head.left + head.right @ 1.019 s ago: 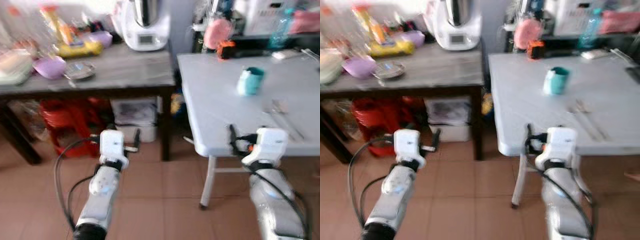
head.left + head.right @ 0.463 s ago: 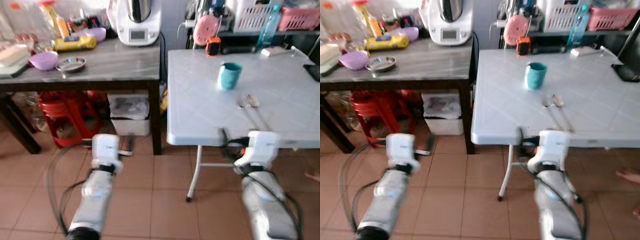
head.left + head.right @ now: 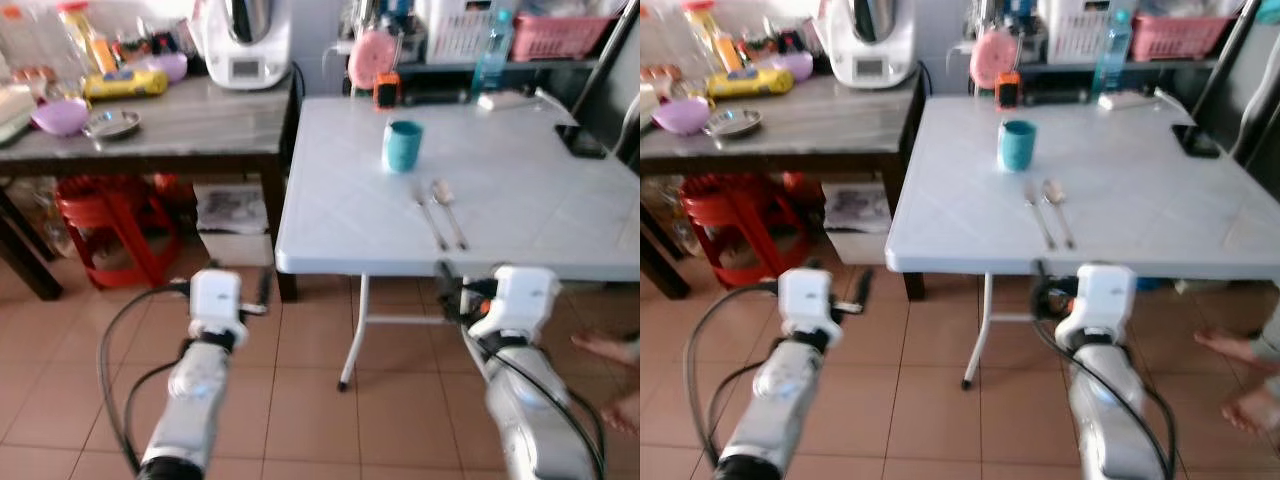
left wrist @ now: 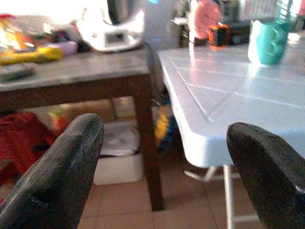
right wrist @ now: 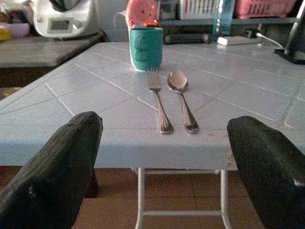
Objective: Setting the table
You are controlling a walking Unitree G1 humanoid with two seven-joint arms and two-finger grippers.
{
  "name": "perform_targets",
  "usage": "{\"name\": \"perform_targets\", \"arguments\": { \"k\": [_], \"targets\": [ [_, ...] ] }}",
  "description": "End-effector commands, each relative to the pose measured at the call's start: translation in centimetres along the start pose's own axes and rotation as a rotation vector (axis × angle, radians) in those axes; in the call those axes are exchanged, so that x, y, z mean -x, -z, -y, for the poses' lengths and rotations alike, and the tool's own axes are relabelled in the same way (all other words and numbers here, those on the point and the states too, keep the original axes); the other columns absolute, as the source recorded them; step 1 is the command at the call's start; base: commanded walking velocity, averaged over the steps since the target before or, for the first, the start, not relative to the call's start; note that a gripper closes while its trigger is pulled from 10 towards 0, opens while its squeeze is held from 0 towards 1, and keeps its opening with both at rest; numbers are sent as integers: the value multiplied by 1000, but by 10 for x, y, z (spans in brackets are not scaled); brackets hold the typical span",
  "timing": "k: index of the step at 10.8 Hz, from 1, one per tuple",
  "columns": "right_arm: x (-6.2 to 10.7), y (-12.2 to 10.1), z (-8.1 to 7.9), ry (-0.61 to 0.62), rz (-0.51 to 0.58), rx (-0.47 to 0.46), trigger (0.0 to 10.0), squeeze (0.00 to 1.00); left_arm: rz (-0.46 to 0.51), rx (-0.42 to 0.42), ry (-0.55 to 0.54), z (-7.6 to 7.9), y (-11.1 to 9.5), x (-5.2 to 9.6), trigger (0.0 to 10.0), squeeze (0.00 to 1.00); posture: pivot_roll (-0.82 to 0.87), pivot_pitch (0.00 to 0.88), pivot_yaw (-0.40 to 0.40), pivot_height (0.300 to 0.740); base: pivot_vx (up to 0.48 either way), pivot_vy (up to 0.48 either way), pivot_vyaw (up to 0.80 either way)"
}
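Observation:
A white folding table (image 3: 540, 190) stands in front of me. On it are a teal cup (image 3: 403, 146) and, nearer its front edge, a fork (image 3: 428, 215) and a spoon (image 3: 447, 208) lying side by side. My right gripper (image 3: 445, 275) hovers above and in front of that edge, open and holding nothing; its wrist view looks across the tabletop at the fork (image 5: 157, 98), the spoon (image 5: 181, 95) and the cup (image 5: 146, 41). My left gripper (image 3: 262, 290) is open and empty over the floor, left of the table's corner.
To the left stands a dark wooden side table (image 3: 180, 125) with a purple bowl (image 3: 60, 116), a metal plate (image 3: 110, 123) and a white appliance (image 3: 240, 45). A red stool (image 3: 105, 225) sits beneath it. A black phone (image 3: 578, 141) lies far right. A person's foot (image 3: 605, 350) shows at the right.
The whole picture has shifted left: the white table now sits in the middle and the side table at the left edge. Both grippers stay open and empty.

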State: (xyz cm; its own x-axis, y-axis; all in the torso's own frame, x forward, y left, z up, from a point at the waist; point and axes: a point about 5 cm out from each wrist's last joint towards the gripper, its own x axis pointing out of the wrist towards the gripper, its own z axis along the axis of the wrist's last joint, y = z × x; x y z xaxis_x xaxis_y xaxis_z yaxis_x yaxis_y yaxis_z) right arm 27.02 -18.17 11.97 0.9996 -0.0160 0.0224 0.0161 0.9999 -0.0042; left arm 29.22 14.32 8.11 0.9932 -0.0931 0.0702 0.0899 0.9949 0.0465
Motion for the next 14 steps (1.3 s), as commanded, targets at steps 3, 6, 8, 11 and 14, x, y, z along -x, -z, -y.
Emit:
{"name": "perform_targets", "arguments": {
  "k": [3, 6, 8, 11, 14],
  "targets": [
    [1, -4, 0, -5, 13, 4, 10000, 0, 4, 3, 46, 4, -2, -1, 10000, 0, -126, 13, 78, 740, 0, 0, 0],
    [0, -4, 0, -16, 17, 12, 10000, 0, -1, 12, 88, 9, -2, -2, 10000, 0, -131, 13, 77, 740, 0, 0, 152],
    [0, -5, 2, -2, 17, 9, 10000, 0, -1, 19, 93, 11, -2, -3, 10000, 0, -134, 14, 76, 740, 0, 0, 213],
    [1, -5, 3, 3, 16, 14, 10000, 0, 3, 67, 146, 17, -3, -2, 10000, 0, -141, 16, 74, 740, 0, 0, 0],
    [1, -5, 4, 11, 15, 15, 10000, 0, 11, 78, 168, 18, -4, -2, 10000, 0, -138, 15, 76, 740, 166, 0, 0]
  ]
}}
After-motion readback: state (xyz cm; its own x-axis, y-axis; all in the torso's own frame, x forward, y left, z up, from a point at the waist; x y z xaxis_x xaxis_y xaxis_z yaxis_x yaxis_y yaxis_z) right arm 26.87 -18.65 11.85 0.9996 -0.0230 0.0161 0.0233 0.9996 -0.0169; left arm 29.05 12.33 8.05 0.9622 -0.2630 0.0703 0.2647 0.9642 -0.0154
